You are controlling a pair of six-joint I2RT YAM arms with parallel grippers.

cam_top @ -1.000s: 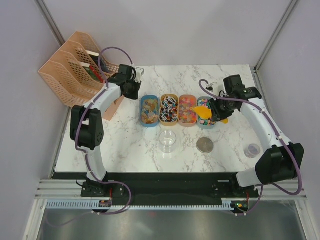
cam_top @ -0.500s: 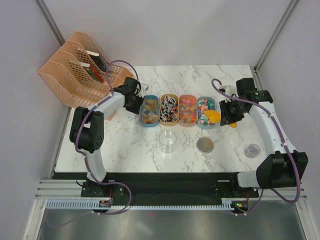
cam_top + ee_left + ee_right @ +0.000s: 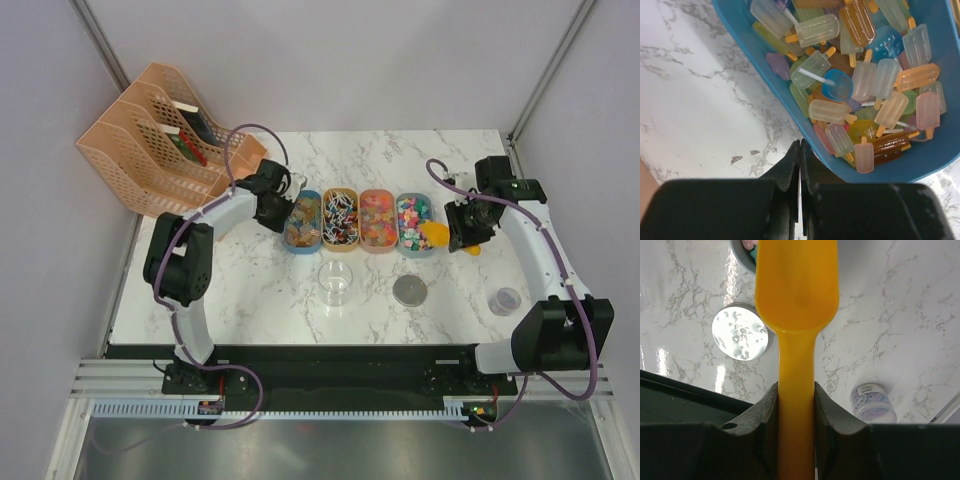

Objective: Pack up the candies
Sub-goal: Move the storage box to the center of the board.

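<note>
Four oval trays stand in a row mid-table. The teal tray [image 3: 415,243] at the right holds the tiny multicoloured candies [image 3: 410,216]. The blue tray [image 3: 296,244] at the left holds lolly-shaped sweets [image 3: 860,80]. My right gripper [image 3: 462,234] is shut on the handle of the yellow-orange scoop [image 3: 434,235], just right of the teal tray. In the right wrist view the gripper [image 3: 796,390] clamps the scoop [image 3: 796,285], and no candy shows on it. My left gripper [image 3: 279,206] is shut and empty, its tip [image 3: 801,150] against the blue tray's outer wall [image 3: 860,167].
A clear plastic cup [image 3: 337,282] stands in front of the trays. A round metal lid [image 3: 410,290] lies right of it and also shows in the right wrist view [image 3: 740,331]. A small jar [image 3: 505,299] sits near the right edge. Peach file racks [image 3: 150,140] stand at the back left.
My left gripper has moved from beside the file racks to the blue tray's left side. My right gripper has carried the scoop rightward, off the trays to beside the teal one.
</note>
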